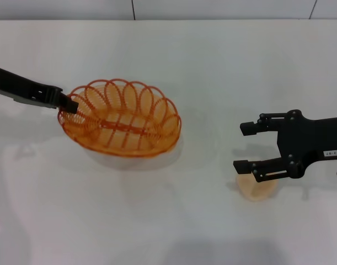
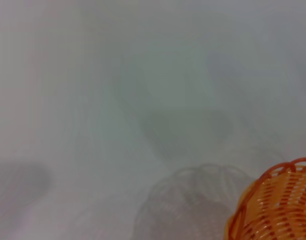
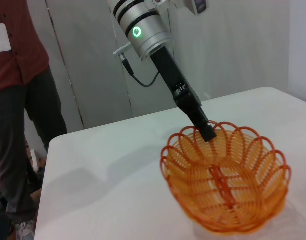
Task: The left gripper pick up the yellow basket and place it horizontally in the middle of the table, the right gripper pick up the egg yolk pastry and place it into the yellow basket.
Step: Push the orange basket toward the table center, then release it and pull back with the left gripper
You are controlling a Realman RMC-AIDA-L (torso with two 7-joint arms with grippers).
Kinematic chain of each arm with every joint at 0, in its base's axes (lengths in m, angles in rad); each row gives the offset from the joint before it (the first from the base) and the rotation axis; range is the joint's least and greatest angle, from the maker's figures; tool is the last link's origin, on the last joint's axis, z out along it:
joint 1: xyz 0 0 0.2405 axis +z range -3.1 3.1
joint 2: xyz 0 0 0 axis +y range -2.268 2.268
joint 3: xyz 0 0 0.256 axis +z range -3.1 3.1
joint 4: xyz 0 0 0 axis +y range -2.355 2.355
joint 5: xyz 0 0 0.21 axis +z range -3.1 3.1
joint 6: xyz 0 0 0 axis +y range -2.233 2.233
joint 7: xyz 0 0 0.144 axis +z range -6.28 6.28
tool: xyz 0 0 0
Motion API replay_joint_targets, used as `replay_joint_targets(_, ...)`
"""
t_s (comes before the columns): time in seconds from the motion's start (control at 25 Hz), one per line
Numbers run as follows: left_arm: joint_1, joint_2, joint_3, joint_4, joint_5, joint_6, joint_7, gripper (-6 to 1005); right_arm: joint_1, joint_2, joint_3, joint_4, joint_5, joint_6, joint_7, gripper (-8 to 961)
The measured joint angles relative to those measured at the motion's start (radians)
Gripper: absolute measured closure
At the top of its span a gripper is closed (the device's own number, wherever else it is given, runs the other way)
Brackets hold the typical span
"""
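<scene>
The yellow basket (image 1: pixel 121 118) hangs tilted a little above the white table, left of its middle, with its shadow cast below it. My left gripper (image 1: pixel 69 104) is shut on the basket's left rim. The right wrist view shows that gripper (image 3: pixel 208 132) pinching the rim of the basket (image 3: pixel 225 185), and the left wrist view catches one edge of the basket (image 2: pixel 275 210). At the right, my right gripper (image 1: pixel 240 147) stands open just above the egg yolk pastry (image 1: pixel 257 189). The pastry rests on the table, partly covered by the lower finger.
The white table (image 1: pixel 174 55) runs back to a grey wall. In the right wrist view a person (image 3: pixel 17 100) in a red shirt stands beyond the table's far corner (image 3: pixel 52 142).
</scene>
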State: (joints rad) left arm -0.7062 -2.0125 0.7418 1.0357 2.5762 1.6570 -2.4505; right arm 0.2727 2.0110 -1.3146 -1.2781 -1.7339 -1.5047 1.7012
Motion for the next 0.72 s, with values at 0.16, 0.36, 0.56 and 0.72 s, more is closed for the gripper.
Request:
replay_joint_targets(0.16, -0.001, -0.009, 0.003, -0.003, 0.0, -0.04, -0.05, 902, 0.0, 0.0, 0.0, 0.001, 0.007, 0.001, 0.0, 157)
replay_joint_targets(0.36, -0.006, -0.014, 0.005, -0.023, -0.006, -0.084, -0.063, 894, 0.0, 0.0, 0.0, 0.002, 0.009, 0.001, 0.0, 158)
replay_joint_targets(0.56, -0.051, -0.022, 0.008, -0.119, -0.013, -0.142, -0.049, 886, 0.0, 0.0, 0.0, 0.001, 0.01, -0.006, 0.0, 159)
replay_joint_targets(0.72, -0.074, -0.038, 0.029, -0.16, -0.013, -0.182, -0.041, 880, 0.001, 0.0, 0.0, -0.003, 0.011, -0.008, 0.0, 160)
